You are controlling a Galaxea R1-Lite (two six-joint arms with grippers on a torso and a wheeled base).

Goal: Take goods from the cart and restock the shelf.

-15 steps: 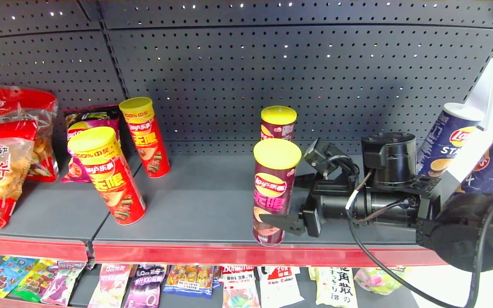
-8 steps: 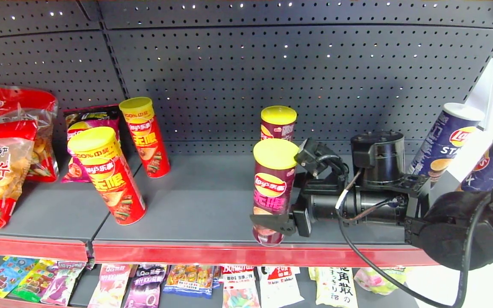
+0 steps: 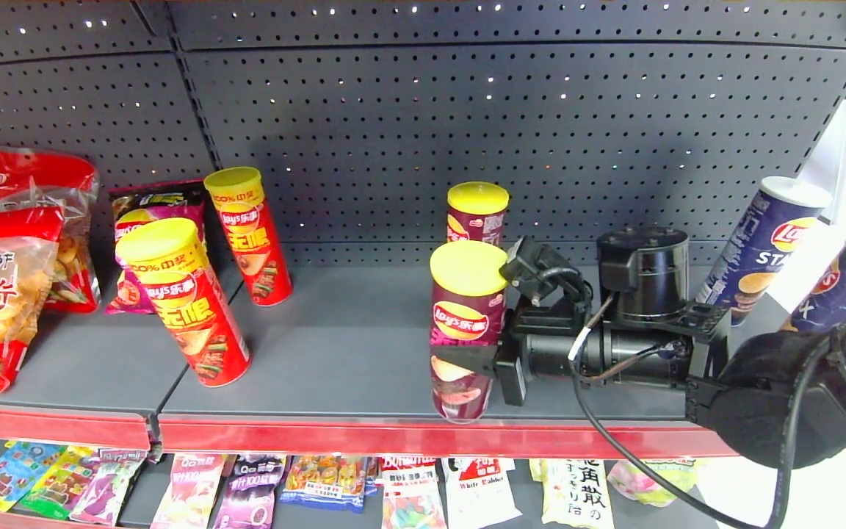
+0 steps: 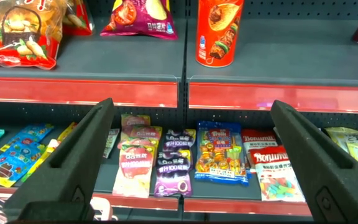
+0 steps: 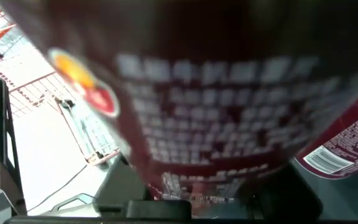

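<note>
Maroon can (image 3: 467,316), midsection partly behind right jaws

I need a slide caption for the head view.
Right gripper holds a maroon chip can near the front edge of the shelf.

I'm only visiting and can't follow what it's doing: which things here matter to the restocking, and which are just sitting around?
In the job:
- maroon can, held in the right arm's fingers
- shelf being restocked

Just sitting there:
- two red cans
- second maroon can behind
- blue can
- snack bags
- packets on the lower shelf
</note>
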